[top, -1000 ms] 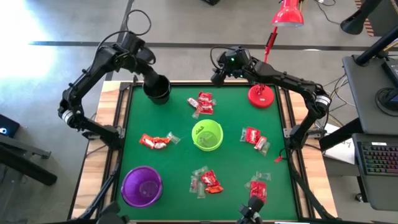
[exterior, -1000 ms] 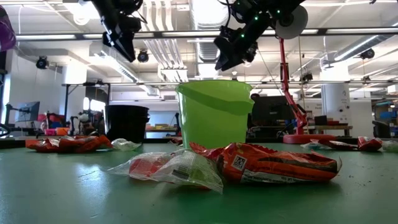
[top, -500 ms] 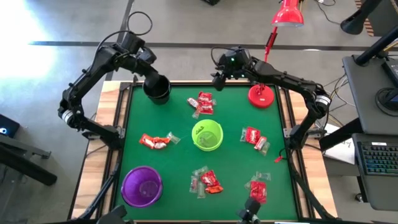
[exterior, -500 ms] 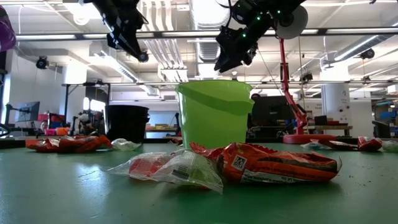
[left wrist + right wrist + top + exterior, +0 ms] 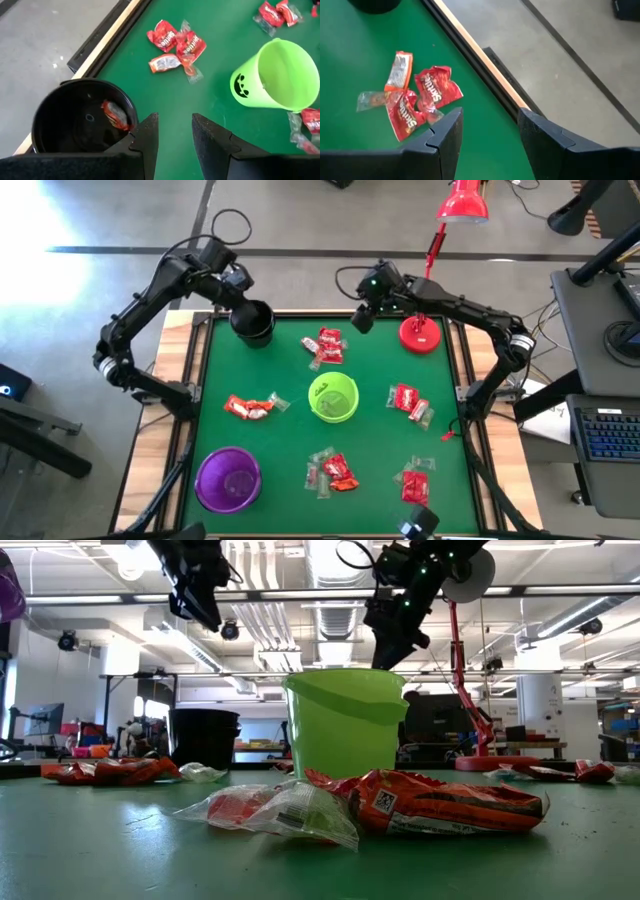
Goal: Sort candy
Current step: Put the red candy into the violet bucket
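- One red candy (image 5: 114, 114) is seen inside the black cup (image 5: 252, 321); other sweets lie scattered on the bench (image 5: 280, 450).
- Left claw (image 5: 174, 131): held apart, empty, above that cup.
- Right claw (image 5: 488, 131): apart, hung over the 12 o'clock pile (image 5: 326, 346) (likely the next pick); a descent is called for.
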